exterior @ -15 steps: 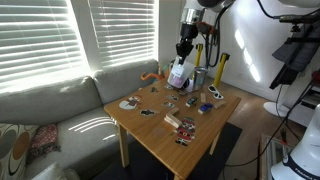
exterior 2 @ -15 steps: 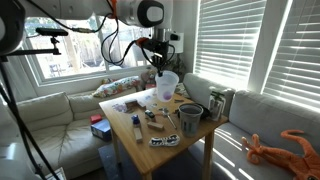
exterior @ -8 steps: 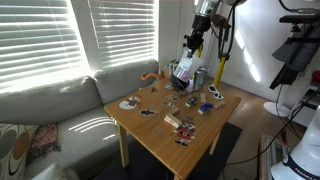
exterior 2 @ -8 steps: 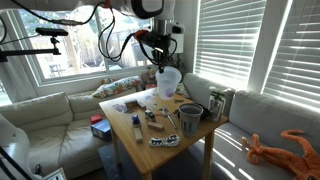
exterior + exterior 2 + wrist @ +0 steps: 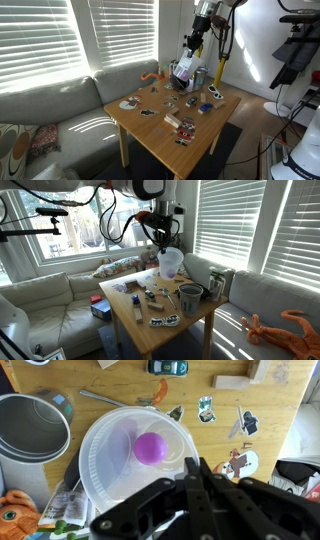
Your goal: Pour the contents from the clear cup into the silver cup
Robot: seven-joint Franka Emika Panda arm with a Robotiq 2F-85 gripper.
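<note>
A square light wooden table [image 5: 150, 125] stands before a pale grey fabric sofa [image 5: 50, 105]. White slatted window blinds [image 5: 50, 35] behind it let striped sunlight fall across the cushions.

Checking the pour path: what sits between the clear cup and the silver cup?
Nothing. In the wrist view the clear cup is beside the rim of the silver cup, with no object between them.
</note>
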